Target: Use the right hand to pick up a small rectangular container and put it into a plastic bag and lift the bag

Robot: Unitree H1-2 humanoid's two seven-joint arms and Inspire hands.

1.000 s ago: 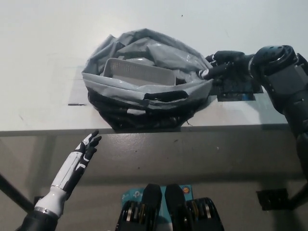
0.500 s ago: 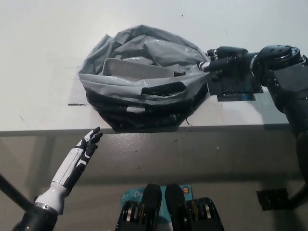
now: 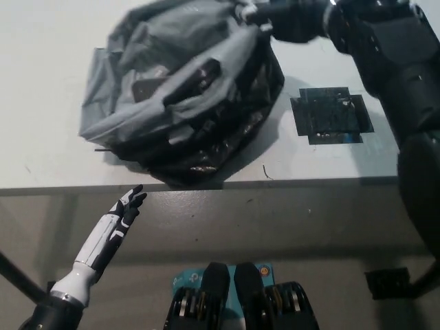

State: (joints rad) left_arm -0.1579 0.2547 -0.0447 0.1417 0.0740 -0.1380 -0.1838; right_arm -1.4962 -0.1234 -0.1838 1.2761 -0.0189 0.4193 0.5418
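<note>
my right hand grips the plastic bag by its 1 o'clock rim, left hand open at 7 o'clock; a weak pinch could drop it.

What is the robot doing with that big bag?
The robot's black right hand is gripping the top of the grey and black plastic bag and pulling it up off the white table. The container is only partly visible now. Its white left hand rests open below the table edge.
</note>
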